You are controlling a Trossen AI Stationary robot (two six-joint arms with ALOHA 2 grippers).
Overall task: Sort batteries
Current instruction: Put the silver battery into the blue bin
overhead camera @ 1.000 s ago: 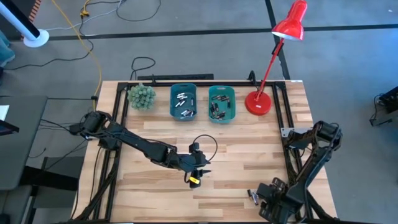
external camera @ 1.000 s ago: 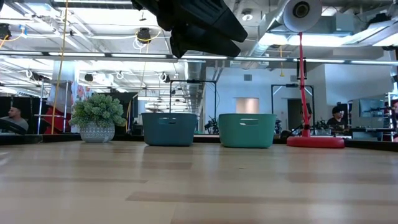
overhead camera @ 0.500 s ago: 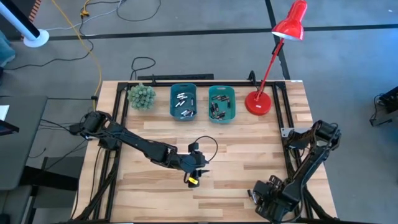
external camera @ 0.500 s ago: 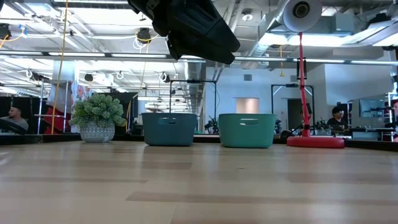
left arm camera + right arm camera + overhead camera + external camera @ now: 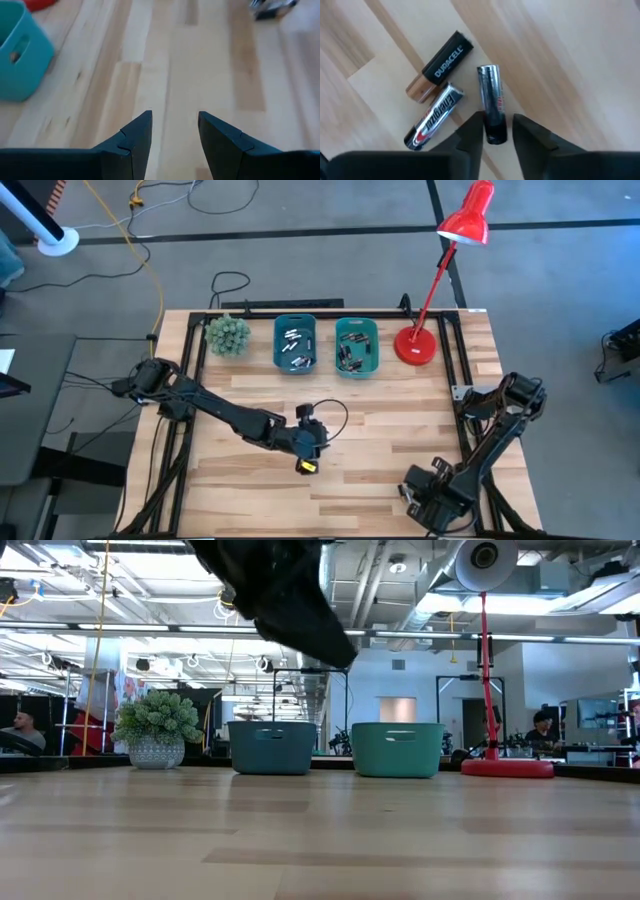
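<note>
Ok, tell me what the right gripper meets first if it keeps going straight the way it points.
The right gripper already has a dark silver battery between its fingers; going on, it would likely meet the wooden table under that battery.
</note>
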